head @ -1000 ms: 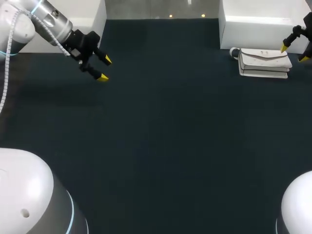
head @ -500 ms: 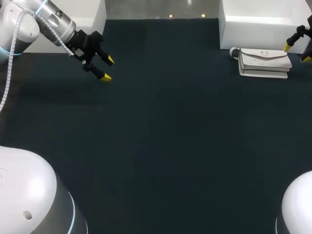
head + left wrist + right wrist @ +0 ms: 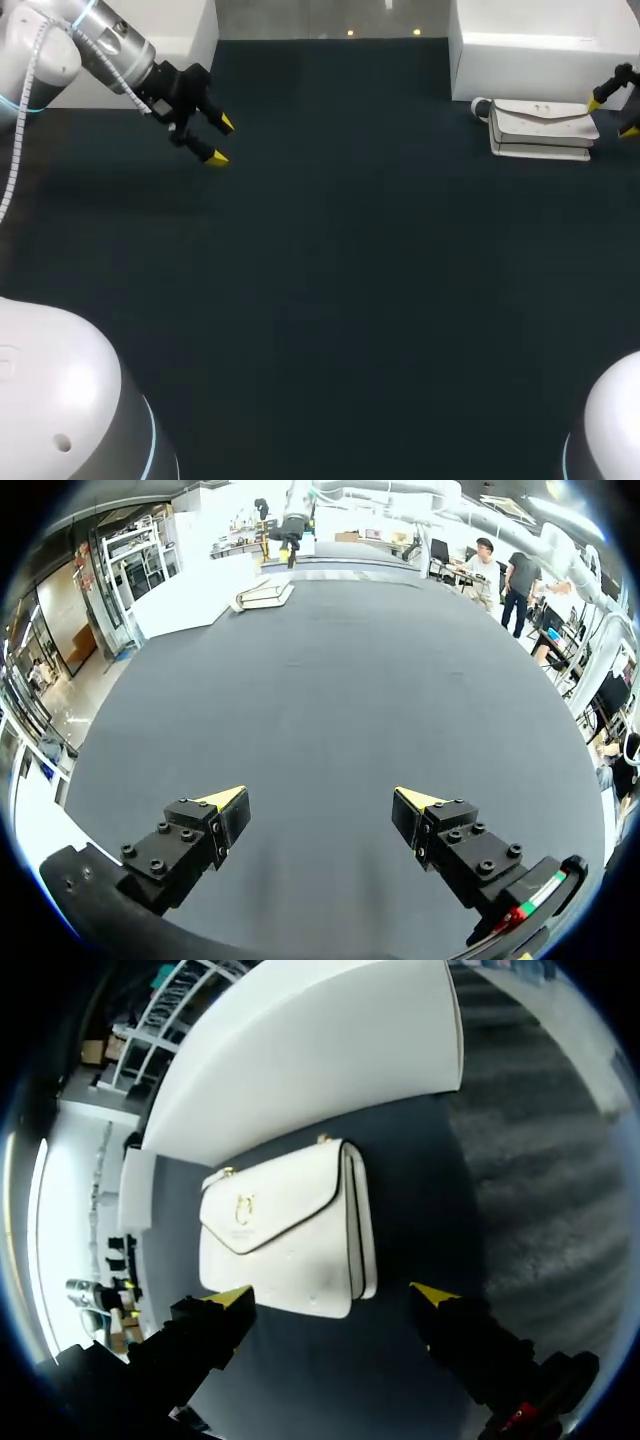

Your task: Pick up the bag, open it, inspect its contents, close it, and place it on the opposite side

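Shows bag (image 3: 542, 130) flat at desk's (image 3: 330, 280) far right beside white box (image 3: 530, 60), right tool (image 3: 613, 117) released near it, left tool (image 3: 222, 140) released well apart. Risks sliding off if only flap (image 3: 262, 1205) pinched.

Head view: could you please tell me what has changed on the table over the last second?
The right gripper drifted slightly toward the view's right edge, past the end of the white bag, open and holding nothing. The left gripper shifted a little toward the table's middle, then stopped, also open. The bag stayed where it was, flat and closed; nothing was grasped or released.
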Available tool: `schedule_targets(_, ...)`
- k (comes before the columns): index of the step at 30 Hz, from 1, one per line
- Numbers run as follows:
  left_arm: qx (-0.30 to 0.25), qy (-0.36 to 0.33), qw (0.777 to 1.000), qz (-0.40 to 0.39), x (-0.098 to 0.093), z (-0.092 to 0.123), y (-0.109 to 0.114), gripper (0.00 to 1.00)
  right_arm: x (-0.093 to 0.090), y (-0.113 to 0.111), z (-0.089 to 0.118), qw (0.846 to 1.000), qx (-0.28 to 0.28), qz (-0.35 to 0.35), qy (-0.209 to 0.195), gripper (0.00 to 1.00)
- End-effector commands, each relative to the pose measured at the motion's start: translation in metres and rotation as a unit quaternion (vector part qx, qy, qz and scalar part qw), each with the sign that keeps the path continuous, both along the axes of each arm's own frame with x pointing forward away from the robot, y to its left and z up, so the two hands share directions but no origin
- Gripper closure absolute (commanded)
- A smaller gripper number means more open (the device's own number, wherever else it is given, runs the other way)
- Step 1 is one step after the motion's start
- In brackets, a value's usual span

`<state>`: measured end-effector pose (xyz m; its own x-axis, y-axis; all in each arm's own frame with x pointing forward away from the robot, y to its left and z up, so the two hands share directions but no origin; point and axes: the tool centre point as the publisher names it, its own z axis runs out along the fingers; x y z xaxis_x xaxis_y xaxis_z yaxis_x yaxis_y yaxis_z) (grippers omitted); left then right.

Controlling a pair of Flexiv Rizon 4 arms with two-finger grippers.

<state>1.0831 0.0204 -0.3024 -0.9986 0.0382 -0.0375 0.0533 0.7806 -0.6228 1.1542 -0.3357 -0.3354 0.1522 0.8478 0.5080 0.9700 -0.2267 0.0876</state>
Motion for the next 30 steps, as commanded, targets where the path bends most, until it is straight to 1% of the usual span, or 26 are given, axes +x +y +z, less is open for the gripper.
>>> schedule_targets(1, -0.001, 0.0, 1.0, -0.001, 0.001, -0.001, 0.0, 0.0, 0.014, -0.01, -0.012, 0.996, 0.039, 0.044, 0.069, 0.0)
schedule_targets(7, -0.001, 0.0, 1.0, -0.001, 0.001, -0.001, 0.0, 0.0, 0.024, -0.008, -0.019, 0.995, 0.061, 0.045, 0.068, 0.0)
schedule_targets(15, -0.001, 0.0, 1.0, -0.001, 0.001, -0.001, 0.0, 0.0, 0.037, 0.0, -0.028, 0.992, 0.091, 0.051, 0.066, 0.0)
schedule_targets(16, -0.001, 0.0, 1.0, -0.001, 0.001, -0.001, 0.0, 0.0, 0.039, 0.001, -0.029, 0.992, 0.093, 0.051, 0.066, 0.04)
schedule_targets(17, -0.001, 0.0, 1.0, -0.001, 0.001, -0.001, 0.0, 0.0, 0.04, 0.002, -0.03, 0.992, 0.095, 0.052, 0.067, 0.11)
schedule_targets(20, -0.001, 0.0, 1.0, -0.001, 0.001, -0.001, 0.0, 0.0, 0.041, 0.003, -0.032, 0.991, 0.103, 0.051, 0.068, 0.17)
schedule_targets(22, -0.001, 0.0, 1.0, -0.001, 0.001, -0.001, 0.0, 0.0, 0.043, 0.002, -0.034, 0.99, 0.11, 0.049, 0.067, 0.29)
schedule_targets(23, -0.001, 0.0, 1.0, -0.001, 0.001, -0.001, 0.0, 0.0, 0.043, 0.001, -0.034, 0.99, 0.112, 0.048, 0.067, 0.39)
schedule_targets(25, -0.001, 0.0, 1.0, -0.001, 0.001, -0.001, 0.0, 0.0, 0.044, 0.002, -0.034, 0.99, 0.114, 0.048, 0.066, 0.51)
schedule_targets(30, -0.001, 0.0, 1.0, -0.001, 0.001, -0.001, 0.0, 0.0, 0.045, 0.002, -0.035, 0.989, 0.122, 0.049, 0.066, 0.57)
